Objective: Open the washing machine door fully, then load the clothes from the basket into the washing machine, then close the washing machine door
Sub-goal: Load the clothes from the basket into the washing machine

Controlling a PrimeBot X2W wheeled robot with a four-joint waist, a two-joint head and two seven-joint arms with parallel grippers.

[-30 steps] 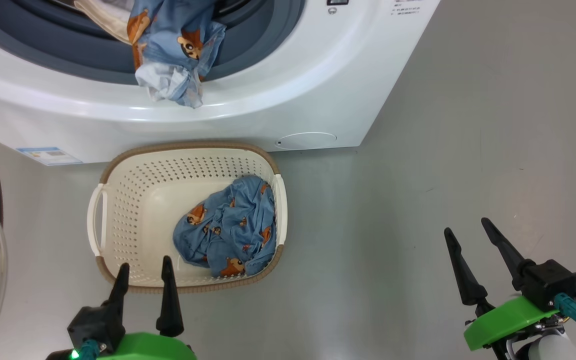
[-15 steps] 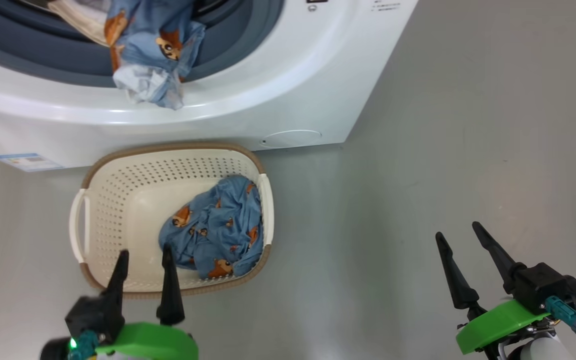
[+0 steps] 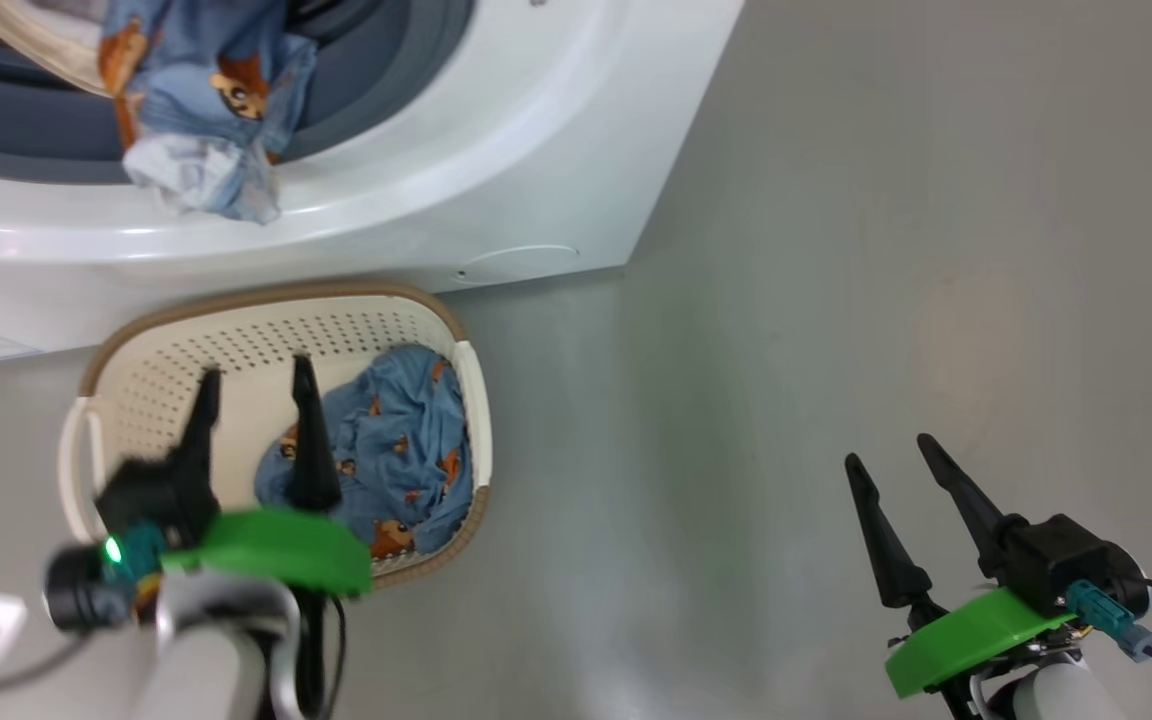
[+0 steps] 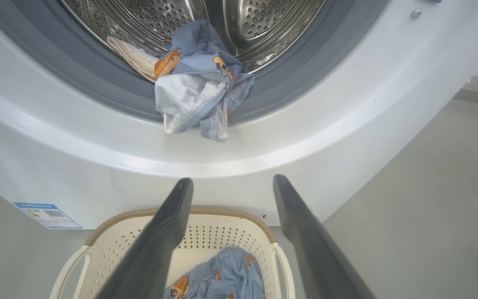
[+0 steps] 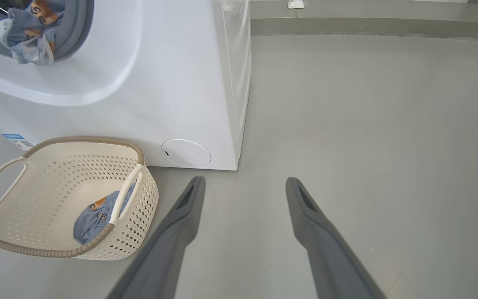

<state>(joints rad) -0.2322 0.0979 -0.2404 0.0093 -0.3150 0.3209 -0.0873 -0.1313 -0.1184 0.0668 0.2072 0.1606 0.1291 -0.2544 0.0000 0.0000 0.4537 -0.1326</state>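
Black-fingered left claw [image 3: 254, 366] gapes empty above the basket [image 3: 266, 293]; right claw [image 3: 887, 448] gapes empty over floor [image 3: 836, 250].

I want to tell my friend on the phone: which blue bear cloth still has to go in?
Find the big white washing machine. On the floor before it stands a cream basket full of little holes, and the crumpled blue cloth lies inside. The other blue cloth hangs over the machine's opening; this one is down in the basket.
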